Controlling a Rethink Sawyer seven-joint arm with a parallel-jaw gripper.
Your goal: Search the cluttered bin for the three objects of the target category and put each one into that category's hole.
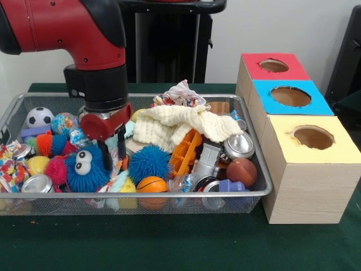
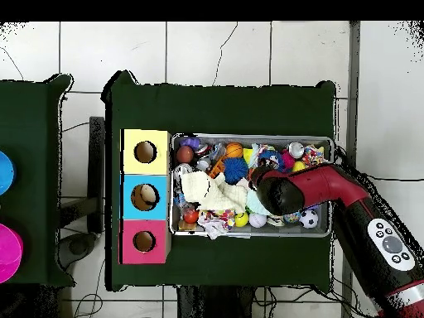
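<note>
You are still in the search stage: none of the plush animals shows anywhere in the wire bin (image 1: 11,107), so all three appear to be buried under the clutter or hidden by the arm, and as far as the pictures show nothing has gone into the red hole (image 1: 273,65), which looks dark and empty in both views. Your claw (image 1: 113,153) hangs low over the left part of the bin in the front view, its two dark fingers (image 1: 105,160) parted a little and pointing down beside the blue googly-eyed puffer ball (image 1: 86,167); it has hold of nothing that you can see. The cream knitted cloth (image 1: 186,125) lies draped over the middle of the heap and likely covers a good deal, so the animals may sit beneath it or under the cans and balls. The wood box (image 1: 307,192) stands on the green counter (image 1: 169,243) just beside the bin's right end, red surround farthest from the camera. All three placements seem left to do.
</note>
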